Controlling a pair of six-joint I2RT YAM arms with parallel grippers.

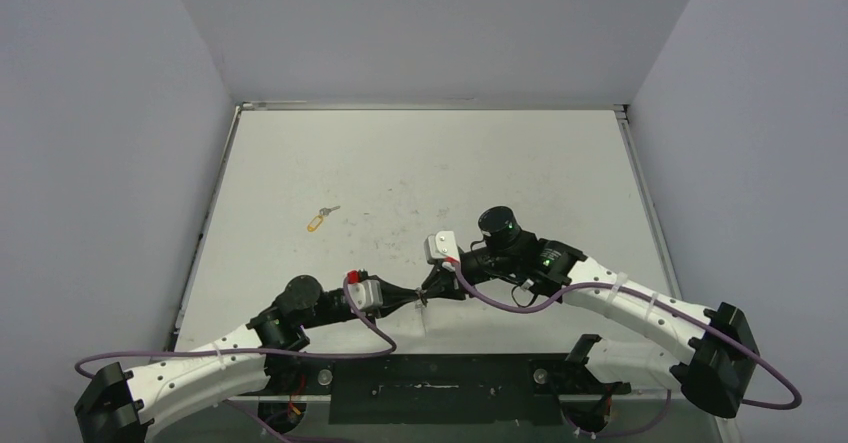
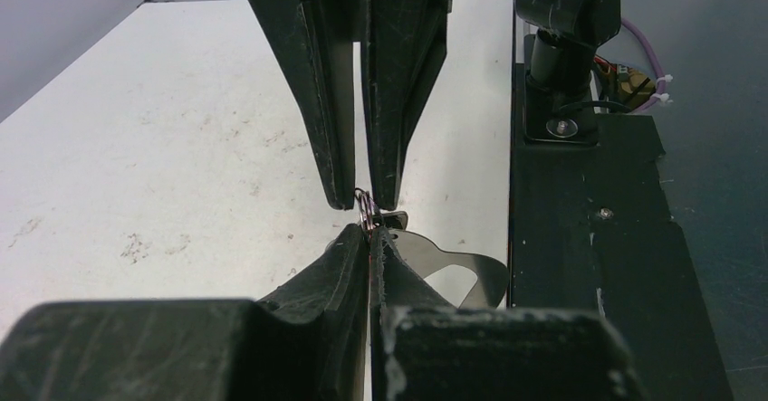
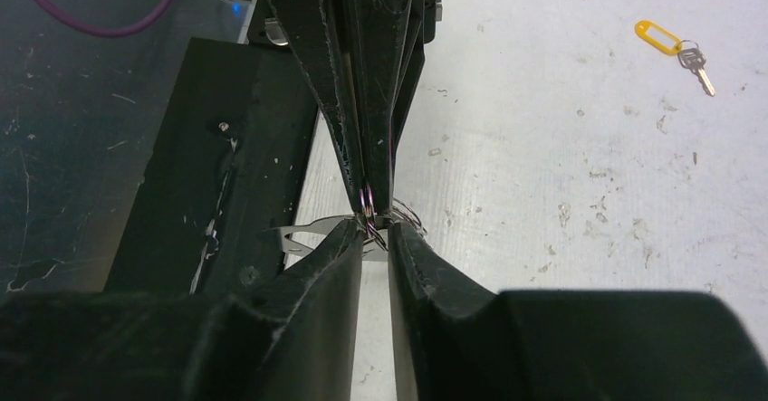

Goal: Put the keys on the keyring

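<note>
The keyring (image 2: 444, 267) is clamped at the table's (image 1: 420, 153) near edge by the left gripper (image 2: 369, 234), its fingers pressed together. The right gripper (image 3: 374, 231) is narrowly parted around a small ring (image 3: 367, 204) — perhaps gripping it. The yellow-tagged key (image 1: 317, 220) lies unthreaded — well apart, toward the left edge.

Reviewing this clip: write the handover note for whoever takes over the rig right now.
Left gripper: shut on the keyring, close to the near edge of the table.
Right gripper: jaws almost together around a small ring of the keyring's chain; a firm grip can't be confirmed.
Yellow-tagged key: lying loose on the table, well away from both grippers. No other key is in view.
Done: keyring gripped.
Left: fetch the key and thread it onto the ring.
</note>
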